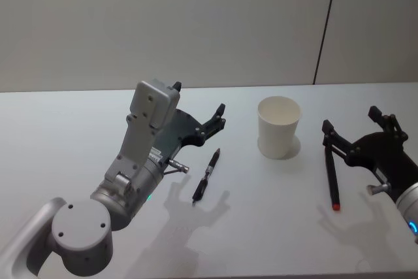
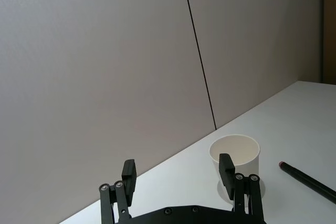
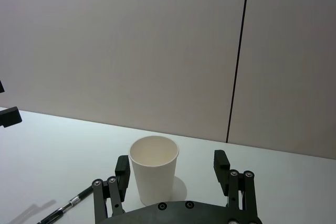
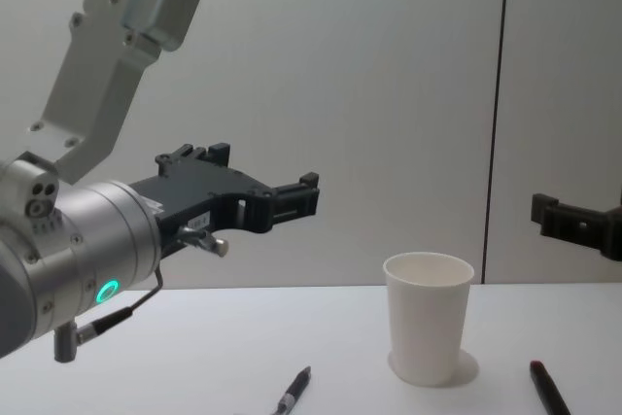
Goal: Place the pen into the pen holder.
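On the tabletop [image 1: 65, 135], a black pen [image 1: 206, 176] lies flat left of the pen holder [image 1: 279, 127], and a red-tipped pen [image 1: 332, 178] lies to its right. Left pincer [image 1: 219, 117] is raised near the black pen, wide and empty. Right pincer [image 1: 349, 121] is wide and empty by the other. Likely risks: fingers skidding off a thin, flat pen, or a long pen toppling the light, unweighted pen holder.

My left pincer [image 1: 217, 120] is matte black, and so is my right pincer [image 1: 350, 120]. My left arm [image 1: 140, 142] is silver-grey with a small teal light [image 1: 149, 195]. The pen holder [image 1: 279, 127] is plain white. One pen [image 1: 206, 176] is black with a silvery band; the other pen [image 1: 332, 176] is black, tipped red. The worktop [image 1: 65, 135] is white, the wall [image 1: 163, 24] pale grey with one dark seam [image 1: 326, 24].
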{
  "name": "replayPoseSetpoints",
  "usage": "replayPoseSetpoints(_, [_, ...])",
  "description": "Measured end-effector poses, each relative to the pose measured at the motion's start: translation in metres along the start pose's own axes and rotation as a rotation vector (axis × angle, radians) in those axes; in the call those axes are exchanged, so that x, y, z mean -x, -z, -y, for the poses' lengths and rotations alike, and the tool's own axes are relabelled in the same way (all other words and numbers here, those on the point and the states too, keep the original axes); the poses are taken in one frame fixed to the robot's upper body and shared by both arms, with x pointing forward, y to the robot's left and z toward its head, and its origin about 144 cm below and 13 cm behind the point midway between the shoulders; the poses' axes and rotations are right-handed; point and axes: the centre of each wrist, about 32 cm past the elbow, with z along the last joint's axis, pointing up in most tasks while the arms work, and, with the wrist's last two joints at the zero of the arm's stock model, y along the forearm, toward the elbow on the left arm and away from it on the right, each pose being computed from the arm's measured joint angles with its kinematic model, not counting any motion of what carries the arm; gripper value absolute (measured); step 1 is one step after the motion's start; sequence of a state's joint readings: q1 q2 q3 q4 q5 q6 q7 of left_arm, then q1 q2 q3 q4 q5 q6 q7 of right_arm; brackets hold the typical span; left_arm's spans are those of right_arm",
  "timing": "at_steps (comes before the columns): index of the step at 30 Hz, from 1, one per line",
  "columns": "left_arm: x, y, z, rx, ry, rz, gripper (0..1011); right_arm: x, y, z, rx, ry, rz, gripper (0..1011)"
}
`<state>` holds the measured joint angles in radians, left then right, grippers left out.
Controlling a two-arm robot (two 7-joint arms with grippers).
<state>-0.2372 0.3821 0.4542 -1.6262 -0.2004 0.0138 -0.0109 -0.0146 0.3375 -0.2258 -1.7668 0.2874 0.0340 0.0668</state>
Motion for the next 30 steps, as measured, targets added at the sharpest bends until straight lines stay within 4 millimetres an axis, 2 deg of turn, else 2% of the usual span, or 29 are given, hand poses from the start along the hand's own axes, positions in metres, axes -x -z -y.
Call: replayPoseSetpoints(30, [0.0000,0.0000,0.0000,0.000,0.000,0.000,1003,0.0000,0.0000,0.0000,0.000,0.000,0.000,1001])
